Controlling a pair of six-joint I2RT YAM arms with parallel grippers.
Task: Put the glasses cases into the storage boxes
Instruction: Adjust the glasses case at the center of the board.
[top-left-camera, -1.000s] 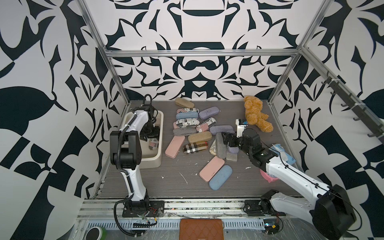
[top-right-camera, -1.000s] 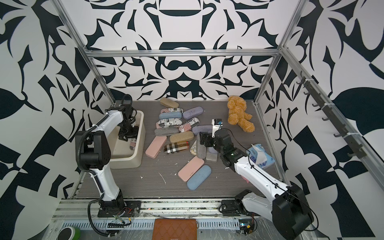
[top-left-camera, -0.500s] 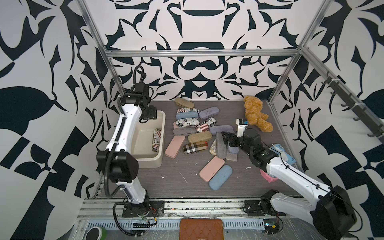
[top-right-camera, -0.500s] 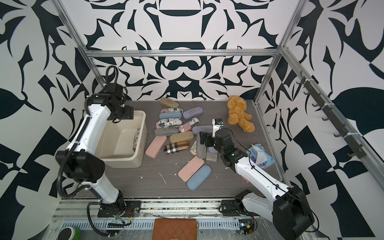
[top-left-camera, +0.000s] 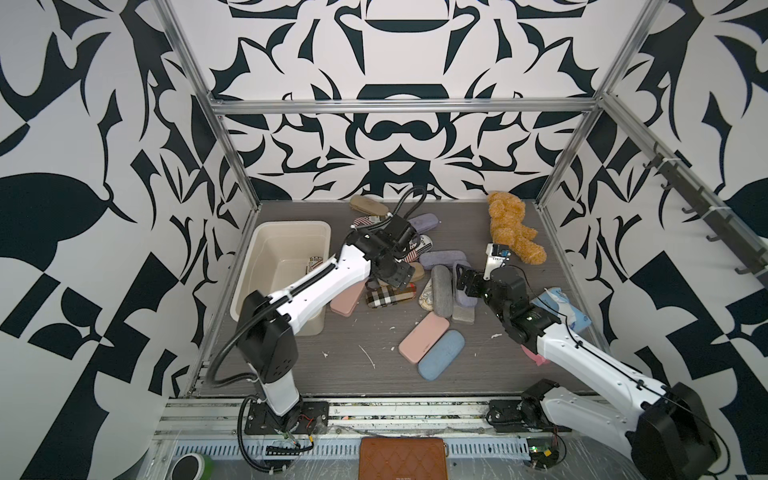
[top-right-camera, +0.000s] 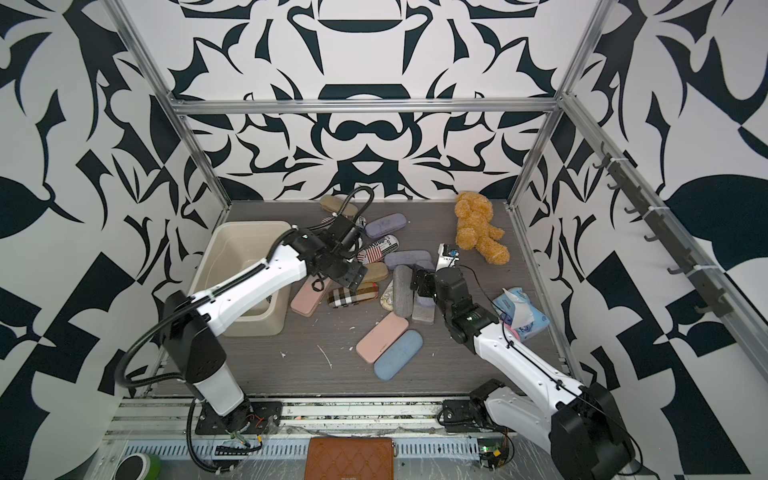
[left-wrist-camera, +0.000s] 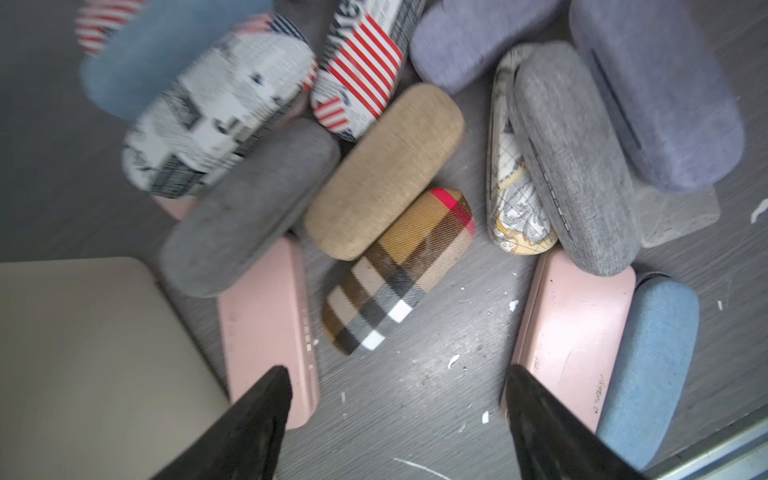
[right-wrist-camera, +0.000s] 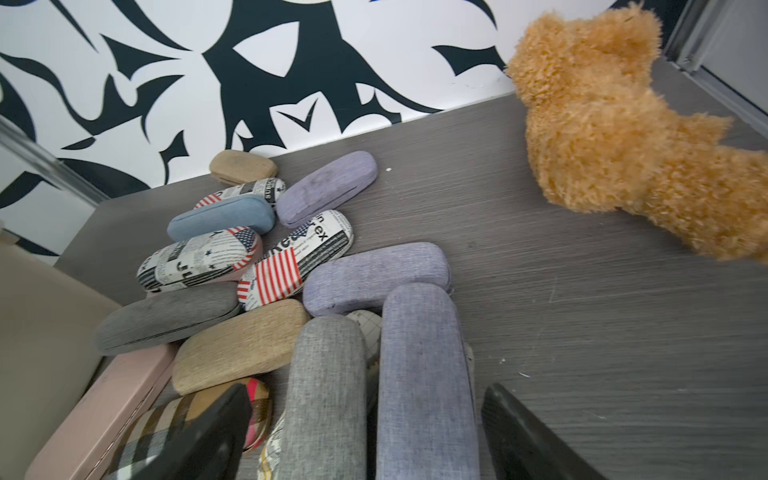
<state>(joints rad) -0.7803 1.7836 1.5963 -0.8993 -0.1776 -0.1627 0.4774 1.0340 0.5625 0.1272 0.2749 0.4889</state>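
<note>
now the left pincer (left-wrist-camera: 397, 370) hangs wide open, its black fingers (left-wrist-camera: 257, 424) far apart with nothing between them, over a bare patch of the grey wood-grain tabletop (left-wrist-camera: 432, 399). just ahead of it lies the brown-and-white plaid hard glasses case (left-wrist-camera: 399, 274), its far end touching a tan woven oblong case (left-wrist-camera: 384, 170). a flat pale pink rectangular case (left-wrist-camera: 268, 332) sits just beside one finger. next to that, on the pincer's left, stands the cream-white plastic storage tub with rounded corners (top-left-camera: 291, 226). in a top view one newspaper-and-flag print case (top-left-camera: 314, 262) lies inside it, against the wall nearer the pincer. beside the opposite finger a second pink case (left-wrist-camera: 573, 332) and a light blue fabric case (left-wrist-camera: 652, 365) lie side by side, touching. the right pincer (right-wrist-camera: 365, 399) is likewise spread wide and grips nothing. a mid-grey fabric case (right-wrist-camera: 326, 395) and a lilac fabric case (right-wrist-camera: 424, 374) lie side by side between its fingers, pointing away from it, and whether the fingers touch them cannot be told. the remaining cases are heaped ahead of it on the tabletop.
</note>
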